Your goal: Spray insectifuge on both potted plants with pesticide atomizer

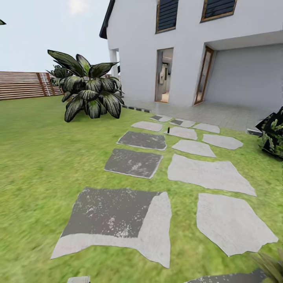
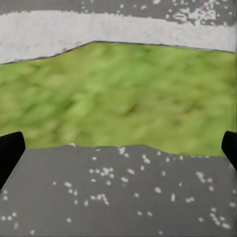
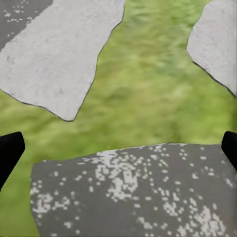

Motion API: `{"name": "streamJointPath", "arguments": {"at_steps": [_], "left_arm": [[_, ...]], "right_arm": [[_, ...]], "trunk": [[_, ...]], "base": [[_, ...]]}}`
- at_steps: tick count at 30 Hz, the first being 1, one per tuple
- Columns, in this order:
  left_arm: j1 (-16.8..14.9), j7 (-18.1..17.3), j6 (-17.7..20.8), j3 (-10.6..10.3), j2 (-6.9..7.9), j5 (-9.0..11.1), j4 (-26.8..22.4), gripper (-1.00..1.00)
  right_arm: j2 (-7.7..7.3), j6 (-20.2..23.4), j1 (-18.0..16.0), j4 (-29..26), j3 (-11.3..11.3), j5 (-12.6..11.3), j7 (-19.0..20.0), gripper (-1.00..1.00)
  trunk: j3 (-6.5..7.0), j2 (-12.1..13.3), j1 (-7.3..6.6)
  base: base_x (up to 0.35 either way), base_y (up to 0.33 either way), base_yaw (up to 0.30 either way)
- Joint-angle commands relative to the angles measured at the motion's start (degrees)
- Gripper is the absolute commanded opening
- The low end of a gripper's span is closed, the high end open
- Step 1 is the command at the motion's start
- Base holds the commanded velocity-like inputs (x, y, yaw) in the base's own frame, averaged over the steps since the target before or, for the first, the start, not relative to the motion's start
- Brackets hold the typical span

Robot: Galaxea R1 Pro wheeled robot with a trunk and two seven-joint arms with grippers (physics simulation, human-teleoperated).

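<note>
A tiny dark upright object (image 1: 168, 129) stands on a far stepping stone near the house; it is too small to tell whether it is the pesticide atomizer. A plant with pale-speckled green leaves (image 1: 273, 133) is cut off by the right edge of the head view. My left gripper (image 2: 118, 153) is open, its dark fingertips (image 2: 10, 154) wide apart over grass and a dark speckled stone (image 2: 123, 197). My right gripper (image 3: 118, 153) is also open, hanging over grass between stones, with nothing between its fingers.
Grey stepping stones (image 1: 133, 162) run across the green lawn (image 1: 39, 157) toward a white house (image 1: 188, 47) with an open doorway. A big dark-leaved shrub (image 1: 88, 92) stands at the back left before a brown slatted fence (image 1: 23, 84). Spiky leaves (image 1: 272, 265) poke in at the lower right.
</note>
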Motion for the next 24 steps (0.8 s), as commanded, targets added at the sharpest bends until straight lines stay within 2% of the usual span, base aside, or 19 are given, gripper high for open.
{"name": "streamJointPath", "arguments": {"at_steps": [1, 24], "left_arm": [[0.0, 0.0, -0.2, 0.0, 0.0, 0.4, 0.0, 1.0], [0.0, 0.0, -0.2, 0.0, 0.02, 0.4, 0.0, 1.0]], "right_arm": [[-0.01, -0.2, 0.0, 0.0, 0.0, 0.3, 0.0, 1.0], [-0.01, -0.2, 0.0, 0.0, 0.0, 0.3, 0.1, 1.0]], "trunk": [[-0.05, 0.0, 0.02], [-0.05, 0.0, 0.02]], "base": [[0.336, 0.0, -0.032], [0.336, 0.0, -0.005]]}}
